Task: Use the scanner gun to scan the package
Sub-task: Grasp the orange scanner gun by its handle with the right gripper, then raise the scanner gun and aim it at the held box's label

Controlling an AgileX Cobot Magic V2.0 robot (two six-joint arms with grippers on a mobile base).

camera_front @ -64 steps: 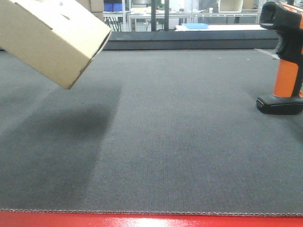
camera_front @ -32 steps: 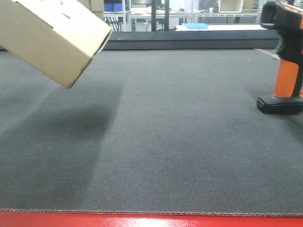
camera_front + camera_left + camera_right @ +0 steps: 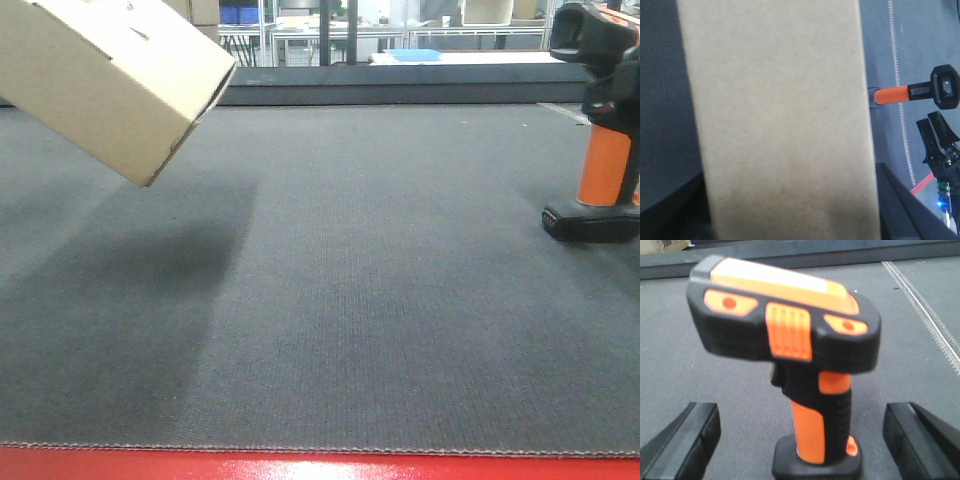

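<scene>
The package, a plain cardboard box [image 3: 110,75], hangs tilted in the air at the upper left above the grey mat [image 3: 380,280]. In the left wrist view the box [image 3: 780,110] fills the frame between my left gripper's [image 3: 790,220] dark jaws, which are shut on it. The orange and black scanner gun [image 3: 603,125] stands upright on its base at the right. In the right wrist view my right gripper [image 3: 802,440] is open, with one finger on each side of the scanner's [image 3: 815,425] handle, not touching it. The scanner [image 3: 917,92] and the right gripper [image 3: 936,142] also show in the left wrist view.
A red table edge [image 3: 320,466] runs along the front. A raised dark ledge [image 3: 400,90] bounds the mat at the back, with shelving and a blue tray [image 3: 412,55] beyond. A pale stitched line [image 3: 925,310] crosses the mat to the right of the scanner.
</scene>
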